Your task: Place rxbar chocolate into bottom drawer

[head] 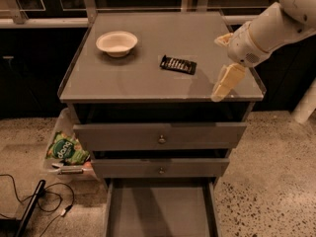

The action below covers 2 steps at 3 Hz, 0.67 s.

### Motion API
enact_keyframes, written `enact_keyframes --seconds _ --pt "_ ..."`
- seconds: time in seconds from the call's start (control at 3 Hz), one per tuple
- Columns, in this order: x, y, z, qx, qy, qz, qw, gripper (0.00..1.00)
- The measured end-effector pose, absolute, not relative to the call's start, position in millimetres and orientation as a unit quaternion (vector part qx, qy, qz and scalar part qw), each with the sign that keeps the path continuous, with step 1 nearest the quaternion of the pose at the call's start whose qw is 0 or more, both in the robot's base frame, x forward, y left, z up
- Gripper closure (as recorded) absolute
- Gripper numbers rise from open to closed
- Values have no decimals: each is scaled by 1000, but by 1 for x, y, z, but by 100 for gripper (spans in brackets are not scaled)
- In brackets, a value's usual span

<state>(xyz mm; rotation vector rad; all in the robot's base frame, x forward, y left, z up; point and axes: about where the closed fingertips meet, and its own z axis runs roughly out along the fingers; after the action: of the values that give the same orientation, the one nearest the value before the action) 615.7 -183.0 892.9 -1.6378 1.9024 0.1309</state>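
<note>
One gripper (227, 74) hovers above grey cabinet top (148, 78).

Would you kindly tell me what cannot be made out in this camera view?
All in the camera view:
- Bottom drawer: front cut off by the lower edge.
- Rxbar chocolate: lettering too small to read.
- Gripper, over the cabinet top, front right: far side turned away.

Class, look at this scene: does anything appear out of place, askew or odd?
The rxbar chocolate lies slightly askew on the cabinet top, and a green snack bag sits by the floor left of the cabinet. The bottom drawer stands open. The gripper hangs over the top's right front edge.
</note>
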Motion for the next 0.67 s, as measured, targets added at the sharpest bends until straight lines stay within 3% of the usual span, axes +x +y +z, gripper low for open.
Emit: enact_keyframes --seconds 0.67 --pt "672 -180 880 -576 704 137 392 0"
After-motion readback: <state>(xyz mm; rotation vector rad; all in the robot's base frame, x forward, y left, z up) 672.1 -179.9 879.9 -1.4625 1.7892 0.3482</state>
